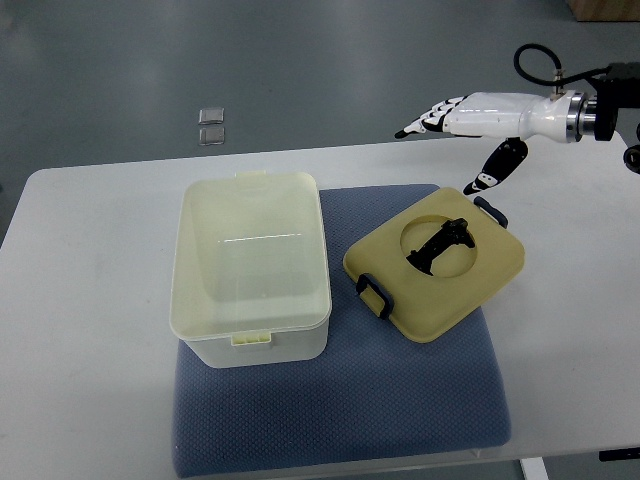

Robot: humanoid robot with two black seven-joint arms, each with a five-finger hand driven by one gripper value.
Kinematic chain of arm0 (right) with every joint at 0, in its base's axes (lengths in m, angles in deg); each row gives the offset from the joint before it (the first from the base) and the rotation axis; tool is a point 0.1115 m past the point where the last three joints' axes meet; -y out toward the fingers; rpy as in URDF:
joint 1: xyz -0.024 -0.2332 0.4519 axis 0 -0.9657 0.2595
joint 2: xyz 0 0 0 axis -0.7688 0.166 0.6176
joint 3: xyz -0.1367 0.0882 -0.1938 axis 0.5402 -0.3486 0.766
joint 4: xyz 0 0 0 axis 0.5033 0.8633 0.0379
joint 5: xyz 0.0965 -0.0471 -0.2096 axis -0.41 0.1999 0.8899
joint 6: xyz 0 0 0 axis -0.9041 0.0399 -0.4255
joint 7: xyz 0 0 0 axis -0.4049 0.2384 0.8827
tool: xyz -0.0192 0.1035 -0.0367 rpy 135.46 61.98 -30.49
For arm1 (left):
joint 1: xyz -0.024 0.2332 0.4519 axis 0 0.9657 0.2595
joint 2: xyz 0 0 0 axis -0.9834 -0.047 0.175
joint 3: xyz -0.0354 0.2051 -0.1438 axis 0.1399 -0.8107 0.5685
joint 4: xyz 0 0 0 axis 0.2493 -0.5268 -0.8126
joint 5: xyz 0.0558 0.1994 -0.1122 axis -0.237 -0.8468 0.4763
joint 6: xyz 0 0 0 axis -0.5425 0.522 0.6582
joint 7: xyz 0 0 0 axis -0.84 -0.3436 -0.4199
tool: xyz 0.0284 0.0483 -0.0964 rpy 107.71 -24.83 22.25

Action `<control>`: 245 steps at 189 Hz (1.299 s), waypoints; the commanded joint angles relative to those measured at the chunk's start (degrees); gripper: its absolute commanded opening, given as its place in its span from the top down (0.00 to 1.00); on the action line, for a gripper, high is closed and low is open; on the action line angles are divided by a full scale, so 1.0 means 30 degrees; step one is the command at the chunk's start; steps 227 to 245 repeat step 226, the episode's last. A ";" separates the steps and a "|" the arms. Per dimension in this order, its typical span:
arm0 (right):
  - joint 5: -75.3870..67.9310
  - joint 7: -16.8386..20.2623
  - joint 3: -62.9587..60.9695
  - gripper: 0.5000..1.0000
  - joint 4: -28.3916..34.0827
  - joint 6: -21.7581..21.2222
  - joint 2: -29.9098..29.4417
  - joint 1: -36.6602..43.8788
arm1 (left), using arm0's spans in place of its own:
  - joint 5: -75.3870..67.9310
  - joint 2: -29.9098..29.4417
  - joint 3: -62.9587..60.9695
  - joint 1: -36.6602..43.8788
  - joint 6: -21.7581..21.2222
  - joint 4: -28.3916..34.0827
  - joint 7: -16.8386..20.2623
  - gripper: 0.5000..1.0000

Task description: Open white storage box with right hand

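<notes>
Table (90, 260) holds white storage box (250, 265), well apart from raised robot hand (470, 115).

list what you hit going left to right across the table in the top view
white storage box, open with no lid on → its yellowish lid lying flat on the blue mat, black handle up → right hand, fingers extended, holding nothing, above the table's far right corner.

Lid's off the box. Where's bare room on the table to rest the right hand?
Bare tabletop left of the white storage box, and right of the lid beneath the right hand. The blue mat is crowded, free only along its near edge.
</notes>
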 commanded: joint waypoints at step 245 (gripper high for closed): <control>-3.4489 0.7917 -0.0523 0.14 -0.2200 -0.5401 -0.3848 -0.4835 | 0.0004 0.0000 0.0000 -0.0002 0.0000 0.0000 0.0006 0.00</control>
